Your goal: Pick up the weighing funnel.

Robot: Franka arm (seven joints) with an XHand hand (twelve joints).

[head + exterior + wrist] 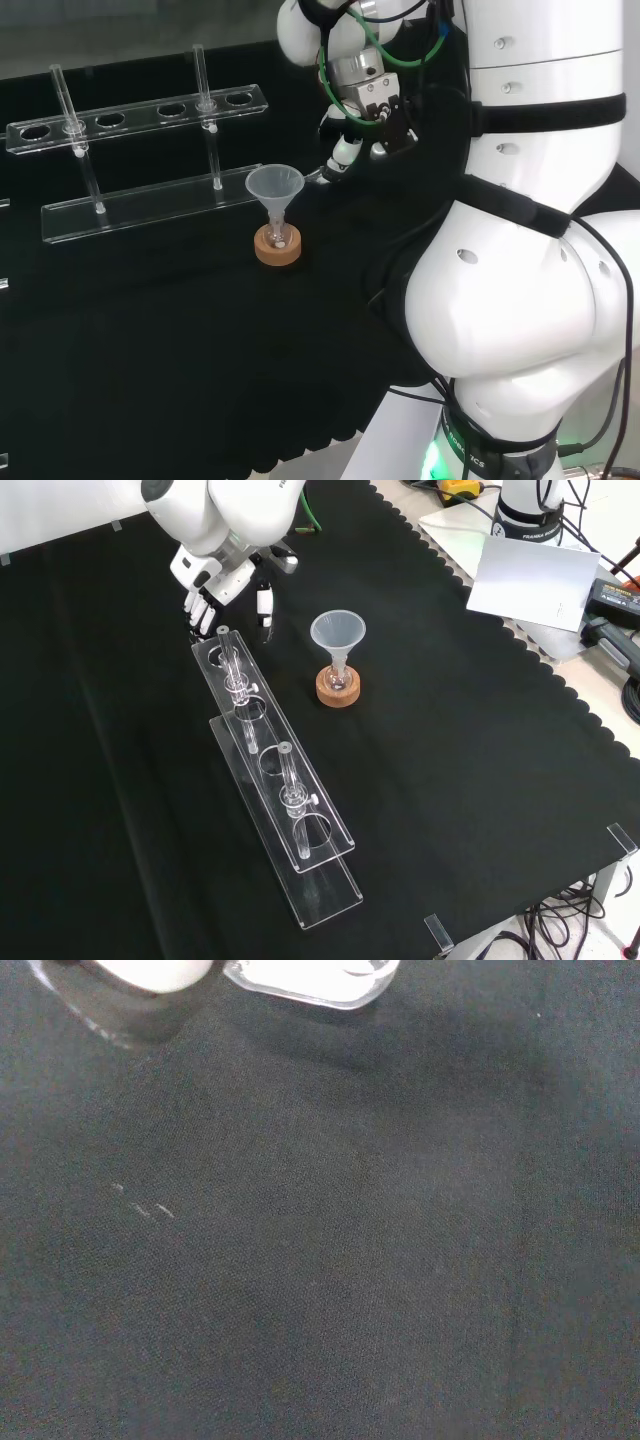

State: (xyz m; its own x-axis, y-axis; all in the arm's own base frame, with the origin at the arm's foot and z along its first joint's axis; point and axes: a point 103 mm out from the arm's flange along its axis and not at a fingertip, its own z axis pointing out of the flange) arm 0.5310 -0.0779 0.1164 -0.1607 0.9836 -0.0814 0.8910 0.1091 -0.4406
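Item: weighing funnel (310, 982). Small clear piece, seen in the front view mouth up with its stem in a small flask on a cork ring. Whether it rests there or is being lifted cannot be told. Hand (208, 592): low over the cloth in the front view, just beyond the far end of the clear tube rack (150, 205) and to the left of the funnel (337, 632). Whether it is closed on the piece or merely near it cannot be told. Other ware: the small flask on a cork ring (338, 691) has the funnel's stem in it; the rack carries two upright tubes. Handling, by judgement: light, stiff, thin-walled and likely brittle, with a smooth surface that may slip. It stands high, so there is a wide cone to catch. Best taken around the cone, not by the short stem or the thin lip. Risk: lifting the flask along with it or tipping when pinched.
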